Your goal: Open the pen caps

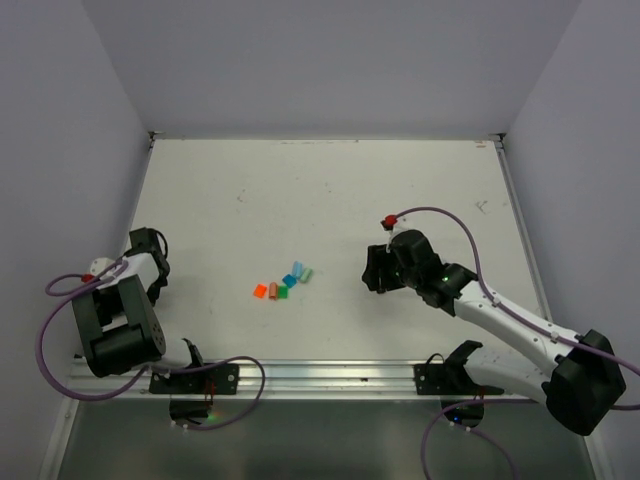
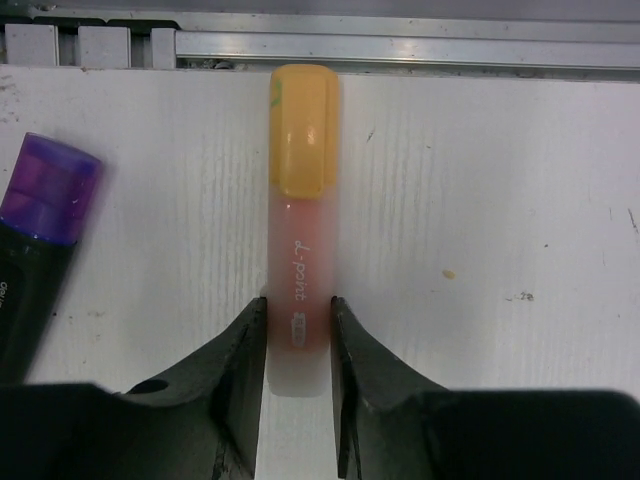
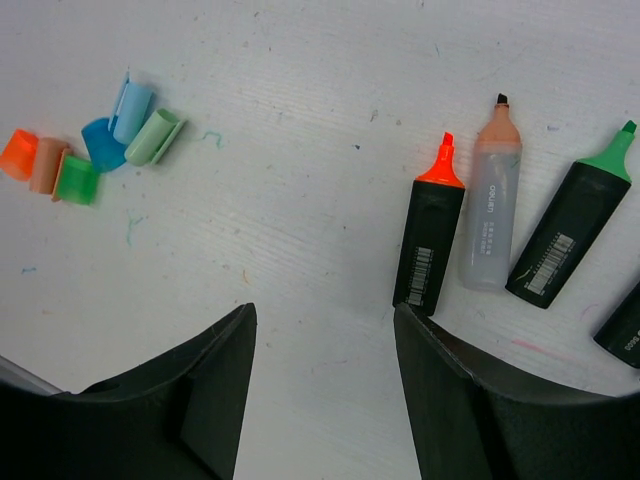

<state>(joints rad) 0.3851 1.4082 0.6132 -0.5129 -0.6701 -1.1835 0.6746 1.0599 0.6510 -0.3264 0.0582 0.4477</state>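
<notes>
Left gripper (image 2: 300, 312) pinches a pink pen (image 2: 298, 260), yellow cap (image 2: 303, 130) on, left of the loose caps (image 1: 289, 281). Right gripper (image 3: 322, 320) gapes empty right of them. Six look off; the yellow and a purple cap (image 2: 50, 188) remain.

The scuffed white tabletop (image 1: 330, 200) carries loose pen caps (image 1: 283, 286) clustered near its middle. Uncapped, side by side, lie an orange-tipped marker (image 3: 430, 240), a pale marker (image 3: 490, 210) and a green-tipped marker (image 3: 575, 235). Near the metal rail (image 2: 400, 45) lie a yellow-capped pink marker (image 2: 300, 250) and a purple-capped black marker (image 2: 35, 260)
</notes>
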